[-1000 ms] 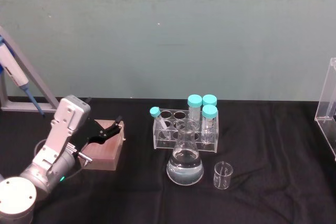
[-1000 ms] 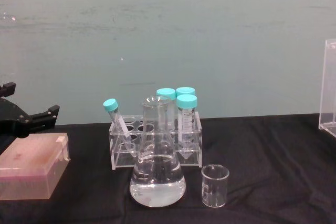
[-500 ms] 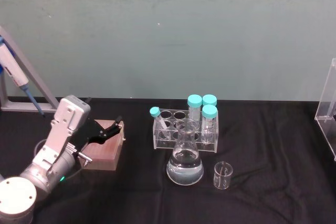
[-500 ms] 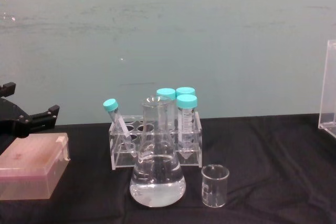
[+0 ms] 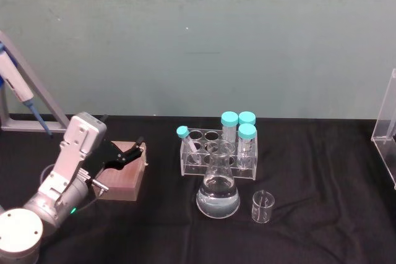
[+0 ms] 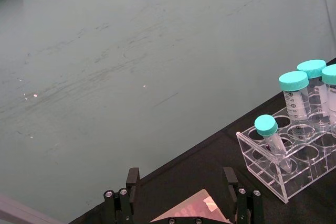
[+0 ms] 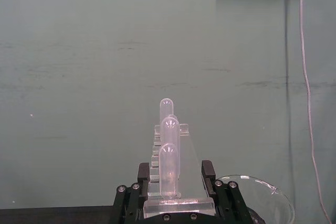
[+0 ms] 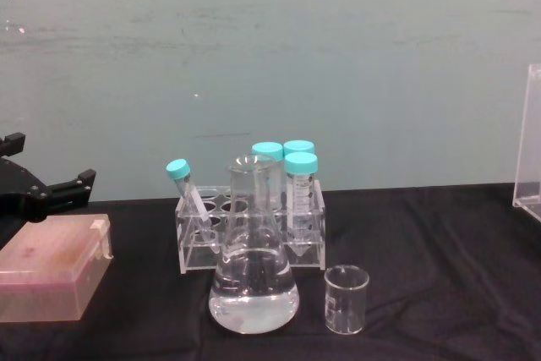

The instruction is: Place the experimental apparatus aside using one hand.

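Observation:
The clear acrylic stand (image 7: 170, 174) with long round-topped tubes shows end-on in the right wrist view, and my right gripper (image 7: 175, 182) is shut on its base. That stand (image 5: 387, 125) sits at the table's far right edge (image 8: 530, 137). The conical flask (image 5: 218, 193) holds clear liquid at mid-table (image 8: 254, 285). The small beaker (image 5: 263, 207) stands just right of it (image 8: 346, 298). My left gripper (image 5: 133, 151) hovers open over a pink box (image 5: 124, 180), far left of the glassware (image 8: 59, 183).
A clear rack (image 5: 218, 156) of cyan-capped tubes stands right behind the flask (image 6: 289, 166). A pipette (image 5: 15, 88) hangs on a grey frame at the far left. A round glass rim (image 7: 257, 195) sits close beside the right gripper. Black cloth covers the table.

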You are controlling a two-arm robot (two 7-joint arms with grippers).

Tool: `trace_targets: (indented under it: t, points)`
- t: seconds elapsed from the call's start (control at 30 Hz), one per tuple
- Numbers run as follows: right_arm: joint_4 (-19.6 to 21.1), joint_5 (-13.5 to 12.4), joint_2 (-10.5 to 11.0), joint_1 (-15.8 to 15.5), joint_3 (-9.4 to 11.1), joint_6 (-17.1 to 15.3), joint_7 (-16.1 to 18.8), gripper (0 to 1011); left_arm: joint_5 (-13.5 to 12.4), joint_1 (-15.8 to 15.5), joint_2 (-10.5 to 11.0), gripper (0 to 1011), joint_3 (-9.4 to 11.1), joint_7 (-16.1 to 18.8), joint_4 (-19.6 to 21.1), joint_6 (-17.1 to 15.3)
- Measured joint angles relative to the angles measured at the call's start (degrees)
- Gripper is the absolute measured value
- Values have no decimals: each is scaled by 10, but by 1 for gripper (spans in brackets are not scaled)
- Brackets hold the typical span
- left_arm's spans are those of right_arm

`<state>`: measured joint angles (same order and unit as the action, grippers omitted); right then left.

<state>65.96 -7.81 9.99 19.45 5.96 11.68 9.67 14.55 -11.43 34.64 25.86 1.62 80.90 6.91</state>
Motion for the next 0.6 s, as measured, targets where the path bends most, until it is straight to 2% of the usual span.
trace_targets:
  t: [0.6]
  points:
    - [1,0,0,0,0,0,1,613,0,0,0,1000,0,0,0,0]
